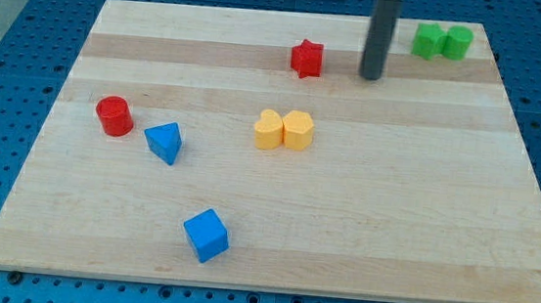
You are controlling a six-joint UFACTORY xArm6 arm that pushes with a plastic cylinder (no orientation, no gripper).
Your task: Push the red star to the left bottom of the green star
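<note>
Jaws are none on this arm: it ends in a bare dark rod, cut off at the view's top, and my tip rests between the red star and the green star, apart from both.

Largest is the wooden surface, on blue pegboard. Next, a blue cube, blue triangle, red cylinder, and two touching yellow blocks. Another green block, a cylinder, touches the green star.

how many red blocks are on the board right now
2. The red star sits near the view's top centre, just left of my tip. The red cylinder is at the view's left. None look hidden.
</note>
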